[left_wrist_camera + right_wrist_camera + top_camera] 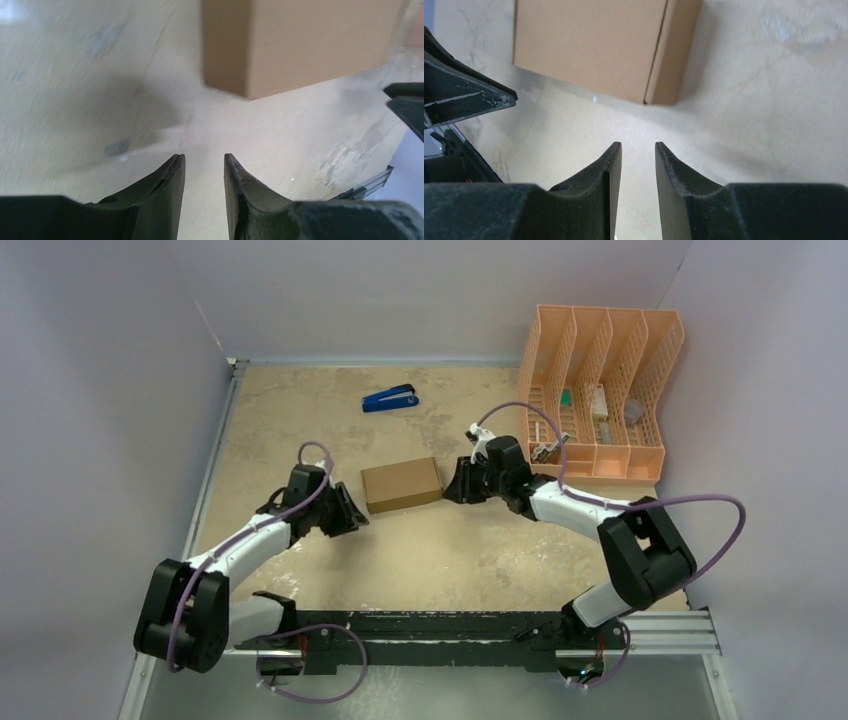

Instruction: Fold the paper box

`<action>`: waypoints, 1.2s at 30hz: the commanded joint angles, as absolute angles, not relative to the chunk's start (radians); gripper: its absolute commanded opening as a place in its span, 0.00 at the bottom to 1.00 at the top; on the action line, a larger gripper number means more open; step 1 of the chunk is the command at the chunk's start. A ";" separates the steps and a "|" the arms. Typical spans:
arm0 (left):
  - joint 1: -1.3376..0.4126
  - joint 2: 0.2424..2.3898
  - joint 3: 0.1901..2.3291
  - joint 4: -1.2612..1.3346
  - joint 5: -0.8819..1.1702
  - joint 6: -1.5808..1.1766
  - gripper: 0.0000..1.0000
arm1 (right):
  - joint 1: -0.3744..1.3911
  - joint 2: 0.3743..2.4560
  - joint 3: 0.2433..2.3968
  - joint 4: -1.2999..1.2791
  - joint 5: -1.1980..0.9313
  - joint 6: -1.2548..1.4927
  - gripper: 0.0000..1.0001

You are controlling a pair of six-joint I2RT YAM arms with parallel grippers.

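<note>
The paper box (401, 485) is a small closed brown cardboard box lying flat in the middle of the table. It fills the top of the left wrist view (300, 42) and of the right wrist view (599, 47). My left gripper (352, 510) hovers just left of the box, apart from it, its jaws a little way open with only table between them (204, 157). On the box's right side my right gripper (452, 480) stands close to it, also partly open and empty (638, 145). Neither gripper touches the box.
A blue stapler (390, 398) lies behind the box. A peach-orange mesh file organizer (600, 390) holding small items stands at the back right. White walls close in the table on the left, back and right.
</note>
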State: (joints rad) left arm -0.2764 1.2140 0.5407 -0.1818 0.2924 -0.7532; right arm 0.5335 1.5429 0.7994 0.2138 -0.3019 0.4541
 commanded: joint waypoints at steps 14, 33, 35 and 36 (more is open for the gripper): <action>-0.247 0.904 0.759 -0.503 -0.188 -0.636 0.58 | 0.493 1.251 0.831 -0.072 0.038 0.322 0.82; -0.298 0.640 1.158 -0.685 -0.653 -0.373 0.93 | 0.473 0.693 0.858 -0.262 0.645 0.182 0.99; -0.308 0.608 1.134 -0.688 -0.693 -0.368 0.93 | 0.473 0.632 0.836 -0.274 0.672 0.180 0.99; -0.313 0.592 1.116 -0.686 -0.705 -0.376 0.93 | 0.472 0.602 0.821 -0.283 0.687 0.190 0.99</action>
